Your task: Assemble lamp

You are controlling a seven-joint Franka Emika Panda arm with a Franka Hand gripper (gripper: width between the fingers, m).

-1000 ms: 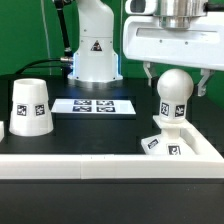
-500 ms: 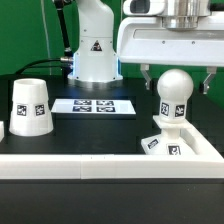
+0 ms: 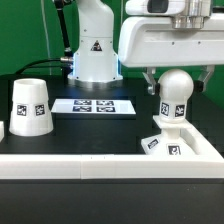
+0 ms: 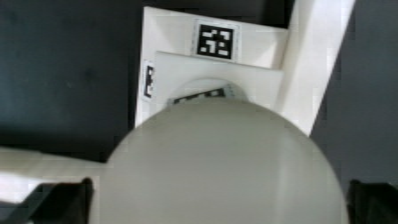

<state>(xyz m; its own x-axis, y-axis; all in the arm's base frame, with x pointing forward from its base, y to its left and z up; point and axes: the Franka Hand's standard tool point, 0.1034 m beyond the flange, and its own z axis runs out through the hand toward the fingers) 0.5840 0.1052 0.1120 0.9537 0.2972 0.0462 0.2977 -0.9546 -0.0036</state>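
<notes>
The ball-topped bulb stands upright on the flat square base at the exterior view's right. My gripper is open above it, with one finger on each side of the ball. In the wrist view the ball fills the space between my fingertips, and the tagged base shows beyond it. My gripper does not visibly touch the ball. The truncated-cone shade stands alone at the exterior view's left.
The marker board lies flat behind the middle. A long white rail runs along the front, and another runs beside the base. The robot's white pedestal stands at the back.
My gripper has turned above the base, with its fingers still around the ball. The bulb, base and shade have not moved.
</notes>
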